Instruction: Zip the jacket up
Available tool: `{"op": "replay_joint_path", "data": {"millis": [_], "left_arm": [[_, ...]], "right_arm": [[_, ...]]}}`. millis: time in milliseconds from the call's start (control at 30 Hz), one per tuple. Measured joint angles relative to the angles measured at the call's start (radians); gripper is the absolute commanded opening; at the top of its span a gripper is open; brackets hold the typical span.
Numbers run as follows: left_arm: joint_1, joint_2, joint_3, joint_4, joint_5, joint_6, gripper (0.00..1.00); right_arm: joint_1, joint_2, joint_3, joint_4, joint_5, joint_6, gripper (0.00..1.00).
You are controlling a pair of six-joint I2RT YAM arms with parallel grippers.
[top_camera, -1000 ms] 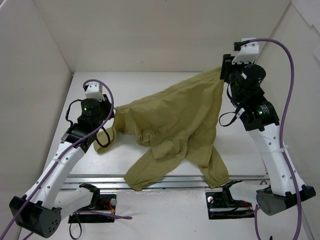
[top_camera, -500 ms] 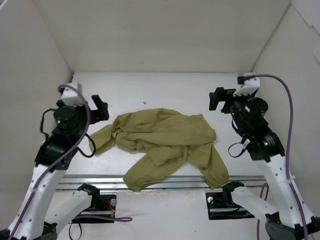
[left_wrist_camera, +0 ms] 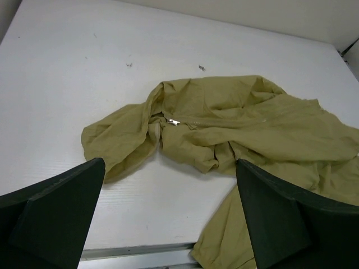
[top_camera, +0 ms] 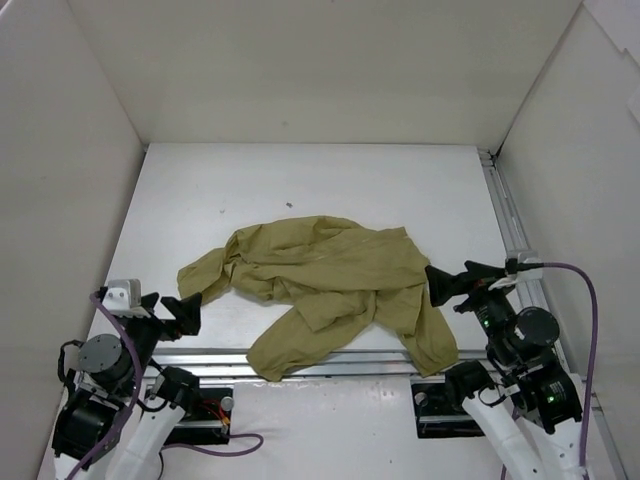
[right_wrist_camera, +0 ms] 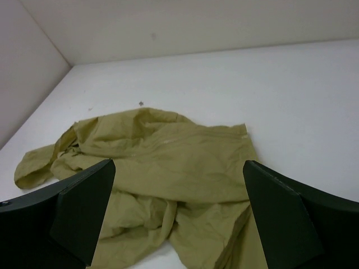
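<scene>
**A:** What can't be made out?

**B:** The jacket (top_camera: 330, 285) is crumpled, folds over folds. A silver zipper pull (left_wrist_camera: 173, 121) shows in the left wrist view, with a seam line running right from it. I cannot tell whether the front is zipped. I also cannot tell if the lobe at the left end is hood or sleeve. The logo is not discernible.

**A:** Position relative to the jaws?

**B:** The left gripper (left_wrist_camera: 169, 165) has its jaws spread wide, nothing between them. The right gripper (right_wrist_camera: 179, 163) is the same. Both sit at the near edge. The jacket lies ahead of them on the table (top_camera: 300, 180), apart from the left fingers. The right fingers are near its right edge.

**A:** Orientation?

**B:** The long axis runs left to right across the table. Two portions trail toward the near side and reach the rail (top_camera: 350, 362).
</scene>
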Motion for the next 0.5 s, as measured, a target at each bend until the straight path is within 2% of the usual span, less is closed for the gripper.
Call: {"op": "replay_joint_path", "data": {"millis": [200, 500], "left_arm": [[0.000, -0.079, -0.027, -0.011, 0.018, 0.002, 1.00], [0.000, -0.067, -0.027, -0.011, 0.029, 0.002, 1.00]], "right_arm": [[0.000, -0.067, -0.056, -0.056, 0.014, 0.052, 0.98], [0.000, -0.137, -0.056, -0.060, 0.074, 0.090, 0.98]]}}
